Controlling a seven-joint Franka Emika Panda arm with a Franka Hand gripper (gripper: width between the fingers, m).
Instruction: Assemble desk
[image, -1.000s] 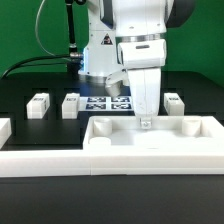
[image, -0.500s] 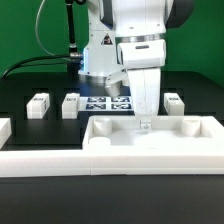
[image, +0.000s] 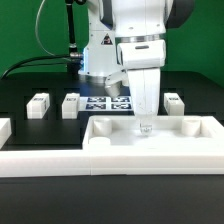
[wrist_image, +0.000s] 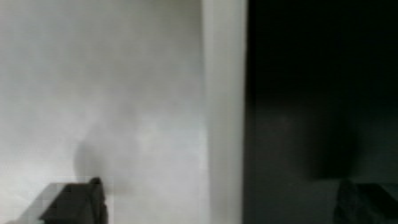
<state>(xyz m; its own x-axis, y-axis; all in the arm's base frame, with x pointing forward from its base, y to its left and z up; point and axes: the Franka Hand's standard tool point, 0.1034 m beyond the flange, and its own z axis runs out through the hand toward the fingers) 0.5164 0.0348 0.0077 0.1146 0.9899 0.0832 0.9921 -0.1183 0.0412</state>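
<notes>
The gripper (image: 146, 127) is hovering at the desk top's (image: 108, 124) back rim, jaws standing wide, gripping nothing; one leg (image: 39, 104) is lying behind it.

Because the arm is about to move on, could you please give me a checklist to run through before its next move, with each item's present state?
1. Gripper open: ok, its fingers stand wide apart in the wrist view.
2. Gripper free of the rear rim of the desk top: cannot tell, it hangs right at it.
3. Desk top lying flat, rim up: ok.
4. The rightmost leg of the exterior view stands apart from the gripper: ok.
5. The leftmost leg and second leg in view: ok.
</notes>
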